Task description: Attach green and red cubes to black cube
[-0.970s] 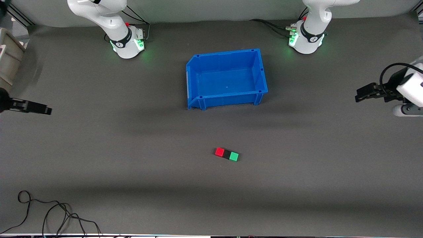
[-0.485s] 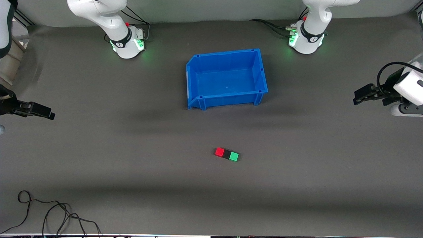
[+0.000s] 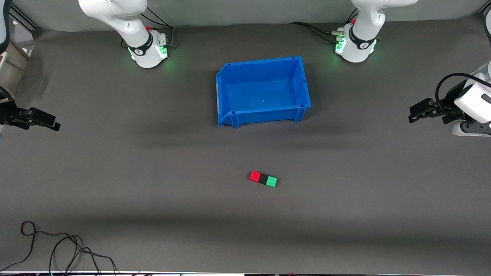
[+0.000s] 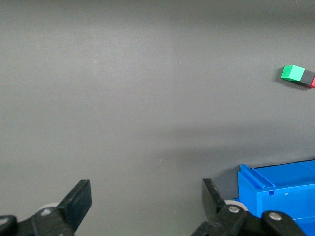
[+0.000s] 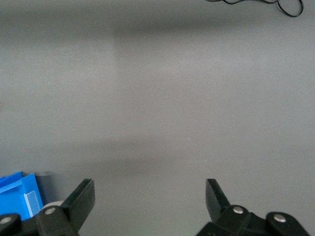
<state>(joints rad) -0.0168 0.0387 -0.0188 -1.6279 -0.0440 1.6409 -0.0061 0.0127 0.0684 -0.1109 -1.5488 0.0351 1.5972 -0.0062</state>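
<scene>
The red cube [image 3: 254, 176], black cube [image 3: 263, 178] and green cube [image 3: 271, 181] lie in one row on the mat, touching, with the black one in the middle. They sit nearer to the front camera than the blue bin. The left wrist view shows the green cube [image 4: 293, 73] and black cube [image 4: 307, 77] at its edge. My left gripper [image 3: 410, 114] hangs open over the left arm's end of the table, far from the cubes. My right gripper [image 3: 53, 122] is open over the right arm's end. Both hold nothing [image 4: 145, 194] [image 5: 149, 189].
An empty blue bin [image 3: 303, 82] stands mid-table between the two arm bases; a corner of it shows in each wrist view [image 4: 275, 191] [image 5: 15, 191]. A loose black cable [image 3: 57, 245] lies at the front corner by the right arm's end. A beige container [image 3: 9, 65] sits at that end's edge.
The left gripper has crept slightly toward the middle of the table. The right gripper has shifted a little at its end. The three cubes have not moved.
</scene>
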